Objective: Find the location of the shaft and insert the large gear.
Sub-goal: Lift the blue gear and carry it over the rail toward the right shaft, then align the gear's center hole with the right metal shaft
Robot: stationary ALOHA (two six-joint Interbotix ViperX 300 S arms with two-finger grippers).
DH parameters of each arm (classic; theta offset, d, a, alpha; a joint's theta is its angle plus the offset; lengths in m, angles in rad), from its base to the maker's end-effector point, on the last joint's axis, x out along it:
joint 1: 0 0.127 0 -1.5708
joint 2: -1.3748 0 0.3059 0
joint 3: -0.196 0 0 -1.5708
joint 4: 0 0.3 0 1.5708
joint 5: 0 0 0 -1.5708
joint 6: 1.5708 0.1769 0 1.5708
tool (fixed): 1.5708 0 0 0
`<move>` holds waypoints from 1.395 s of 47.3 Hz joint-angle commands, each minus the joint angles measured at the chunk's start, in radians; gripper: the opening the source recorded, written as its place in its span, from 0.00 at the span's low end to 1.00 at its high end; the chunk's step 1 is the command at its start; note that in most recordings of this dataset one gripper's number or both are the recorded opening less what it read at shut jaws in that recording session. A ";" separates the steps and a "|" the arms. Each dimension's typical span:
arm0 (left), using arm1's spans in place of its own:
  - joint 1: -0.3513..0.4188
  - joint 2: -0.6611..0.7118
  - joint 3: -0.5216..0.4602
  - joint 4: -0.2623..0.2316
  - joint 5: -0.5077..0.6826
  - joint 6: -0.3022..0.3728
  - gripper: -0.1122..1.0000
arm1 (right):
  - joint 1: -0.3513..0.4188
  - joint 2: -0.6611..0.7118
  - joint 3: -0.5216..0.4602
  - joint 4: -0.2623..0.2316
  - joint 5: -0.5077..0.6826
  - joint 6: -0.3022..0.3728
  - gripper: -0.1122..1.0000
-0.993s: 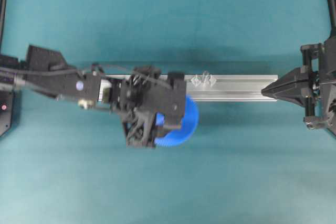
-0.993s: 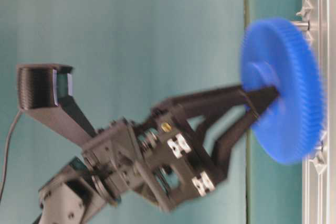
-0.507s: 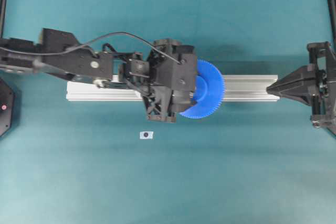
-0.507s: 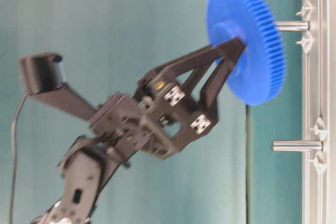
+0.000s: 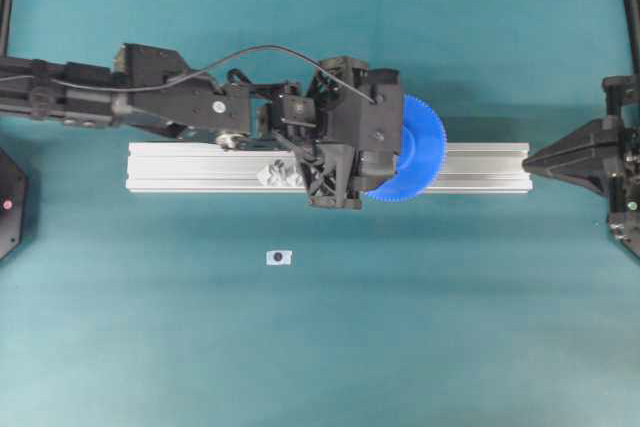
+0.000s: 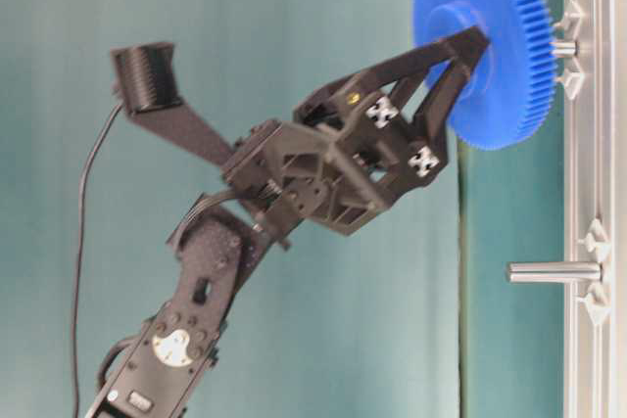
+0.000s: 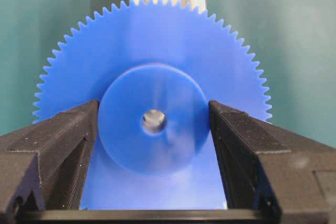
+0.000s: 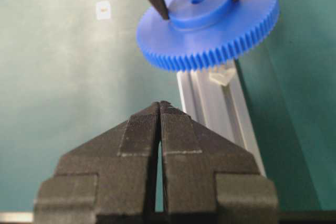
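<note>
On my overhead feed the left gripper (image 5: 385, 152) sits over the aluminium rail (image 5: 200, 167), its two fingers clamped on the raised hub of the large gear (image 5: 418, 152), so the tool is holding the gear rather than standing free. My left wrist camera confirms the grip: a black finger presses each side of the round hub, and through the small centre hole I see something grey, though I cannot tell from there whether it is the pin's tip. From table level the gear (image 6: 500, 41) hangs flat-faced toward the rail, just above the shaft (image 6: 562, 48), the short grey pin between two small clear mounts; the pin's end is visible beside the gear's far face, and I cannot tell whether it has entered the hole. A second pin (image 6: 554, 271) stands bare farther along the rail, well apart from the gear. The right gripper (image 8: 159, 109) has its jaws pressed together with nothing between them; overhead it rests just off the rail's right end (image 5: 530, 159), pointing at it. A small white tag (image 5: 279, 257) lies on the teal table (image 5: 320, 347) near the rail.
</note>
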State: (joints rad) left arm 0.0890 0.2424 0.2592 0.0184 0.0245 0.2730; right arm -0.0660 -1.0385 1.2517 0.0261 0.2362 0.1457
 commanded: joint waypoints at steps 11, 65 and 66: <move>0.006 0.008 -0.043 0.003 -0.015 0.002 0.74 | -0.015 -0.020 -0.008 -0.003 0.003 0.008 0.11; 0.018 0.017 -0.052 0.003 0.012 -0.175 0.74 | -0.015 -0.029 -0.005 -0.003 0.003 0.009 0.11; 0.015 0.018 -0.052 0.002 0.012 -0.176 0.74 | -0.015 -0.029 -0.003 -0.003 0.003 0.009 0.11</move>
State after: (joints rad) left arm 0.1197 0.2761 0.2209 0.0184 0.0399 0.1028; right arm -0.0798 -1.0738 1.2579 0.0245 0.2439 0.1457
